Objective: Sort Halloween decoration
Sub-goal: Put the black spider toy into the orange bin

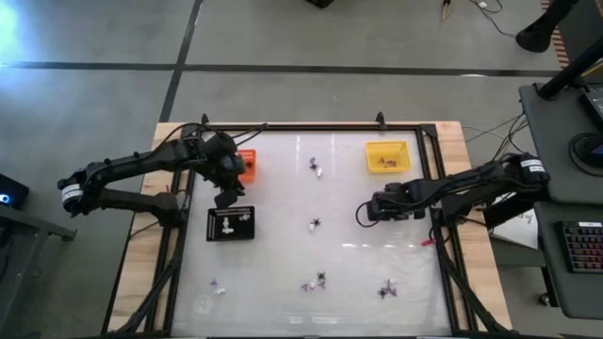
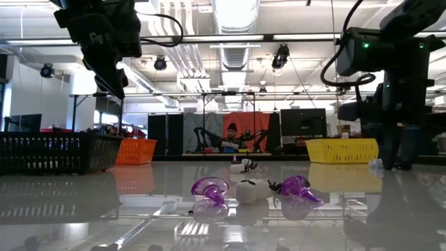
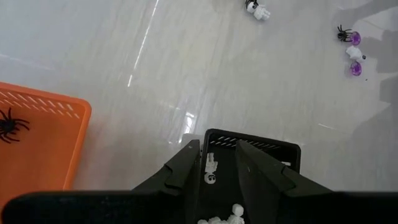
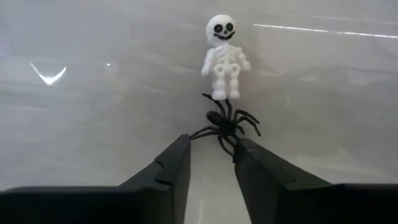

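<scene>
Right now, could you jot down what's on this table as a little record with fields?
Trays: black tray, orange tray, yellow tray
Left gripper: above the black tray, jaws apart, empty
Right gripper: low by a black spider and white skeleton, jaws apart
In black tray: white skeletons
In orange tray: one spider
Loose: purple trinkets

A white skeleton [image 4: 224,57] lies flat on the worktop, feet touching a black spider [image 4: 227,125]; purple trinkets [image 2: 210,188] lie well apart from it.
</scene>
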